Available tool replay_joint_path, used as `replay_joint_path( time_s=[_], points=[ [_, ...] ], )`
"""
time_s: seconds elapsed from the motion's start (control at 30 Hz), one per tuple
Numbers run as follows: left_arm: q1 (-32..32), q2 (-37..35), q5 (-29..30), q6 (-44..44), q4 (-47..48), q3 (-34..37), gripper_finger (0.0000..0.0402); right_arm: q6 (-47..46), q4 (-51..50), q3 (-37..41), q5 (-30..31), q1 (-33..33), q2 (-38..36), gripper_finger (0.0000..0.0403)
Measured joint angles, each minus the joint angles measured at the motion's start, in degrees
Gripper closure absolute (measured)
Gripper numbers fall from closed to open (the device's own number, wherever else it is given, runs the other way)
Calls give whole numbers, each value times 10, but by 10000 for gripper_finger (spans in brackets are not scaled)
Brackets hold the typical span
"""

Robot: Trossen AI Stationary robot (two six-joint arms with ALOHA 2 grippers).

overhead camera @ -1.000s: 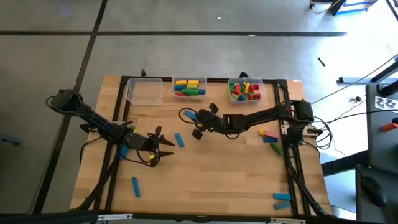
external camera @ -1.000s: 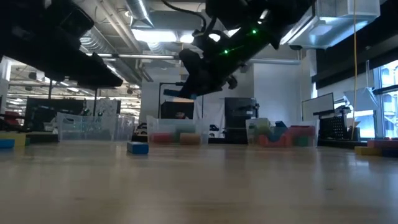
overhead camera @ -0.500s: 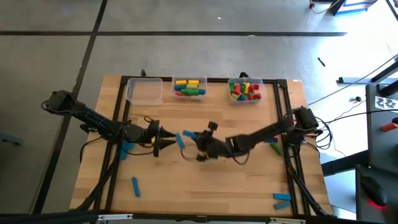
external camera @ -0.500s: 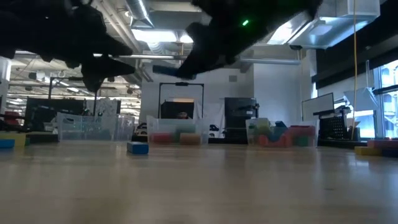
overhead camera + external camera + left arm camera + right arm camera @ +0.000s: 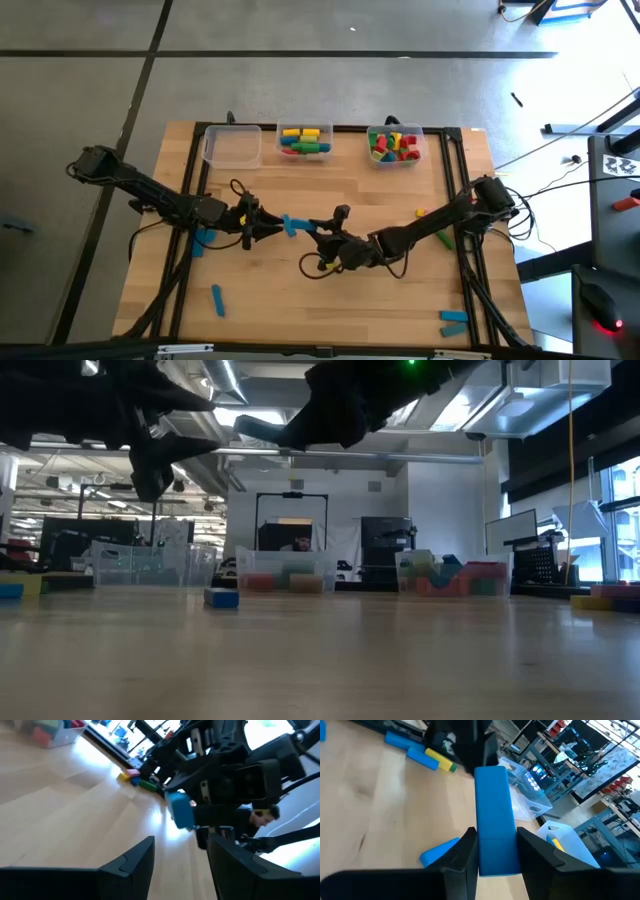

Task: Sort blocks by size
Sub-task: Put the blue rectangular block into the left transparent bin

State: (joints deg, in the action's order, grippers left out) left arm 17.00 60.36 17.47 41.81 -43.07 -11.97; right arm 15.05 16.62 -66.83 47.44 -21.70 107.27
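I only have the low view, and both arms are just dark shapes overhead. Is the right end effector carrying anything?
Observer: Yes. The right end effector is shut on a long blue block, held above the table.
Operator: And the left one?
Observer: The left end effector is open with nothing in it, and it points at that block.
Operator: Anything lying near the handover spot?
Observer: A second blue block lies on the table close by the held one.
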Motion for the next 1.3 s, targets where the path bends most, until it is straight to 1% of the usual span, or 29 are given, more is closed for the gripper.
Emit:
replay_joint_path(
  time_s=[0.13, 0.23, 0.27, 0.47, 0.7, 0.8, 1.1, 1.23, 1.3],
  points=[
    [1, 7, 4, -2, -1, 0, 224, -1, 13, 0, -23, 3, 7, 288],
    [-2, 25, 8, -10, 2, -16, 224, 0, 22, 0, -31, 8, 11, 288],
    [-2, 32, 8, -15, 2, -23, 224, 1, 35, 0, -31, 10, 13, 288],
    [-4, 67, 11, -46, 6, -66, 224, 13, 42, 0, -35, 15, 14, 288],
    [-15, 103, 9, -44, 6, -82, 225, 34, 58, 0, -42, 15, 14, 288],
    [-15, 113, 9, -47, 5, -90, 243, 34, 60, 0, -46, 15, 14, 288],
    [-16, 116, 10, -75, 13, -97, 348, 25, 62, 0, -44, 15, 14, 287],
    [-15, 116, 7, -100, 19, -97, 351, 12, 64, 0, -56, 12, 14, 284],
    [-15, 111, 5, -113, 22, -97, 351, 12, 64, 0, -56, 5, 14, 273]
  ],
)
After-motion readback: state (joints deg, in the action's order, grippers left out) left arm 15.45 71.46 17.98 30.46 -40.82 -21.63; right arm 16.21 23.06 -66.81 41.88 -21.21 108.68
